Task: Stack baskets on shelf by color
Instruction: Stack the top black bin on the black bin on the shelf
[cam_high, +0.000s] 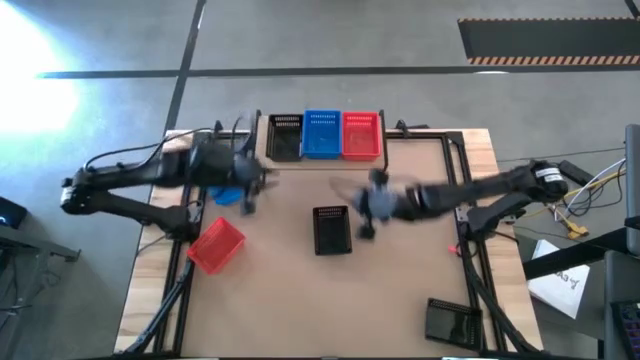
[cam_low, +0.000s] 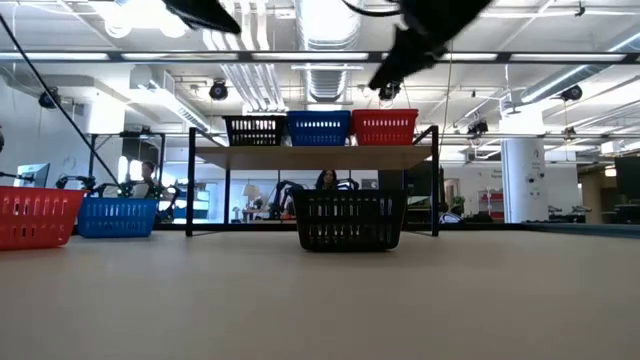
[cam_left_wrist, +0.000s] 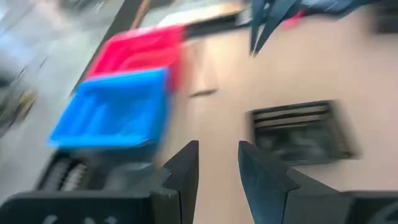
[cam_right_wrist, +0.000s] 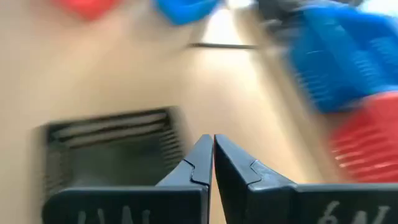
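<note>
Light-wood shelf (cam_high: 262, 143) on black wire legs, at the table's far edge. Three baskets stand on its top in a row, touching: black basket (cam_high: 285, 136), blue basket (cam_high: 321, 134), red basket (cam_high: 361, 135).

Loose baskets on the table (cam_high: 400, 300): second black basket (cam_high: 331, 229) near the middle, upright, in front of the shelf; second red basket (cam_high: 216, 244) toward the left front, turned at an angle; second blue basket (cam_high: 229, 195) on the left, between that red one and the shelf, partly hidden under the left arm.

Left gripper (cam_high: 250, 185): raised over the table just beside the shelf's left end, fingers (cam_left_wrist: 184, 169) parted, nothing between them.

Right gripper (cam_high: 365, 205): raised just right of the middle black basket, fingers (cam_right_wrist: 200, 163) pressed together, holding nothing.

Dark flat object (cam_high: 449, 322) at the right front corner; what it is cannot be told.
</note>
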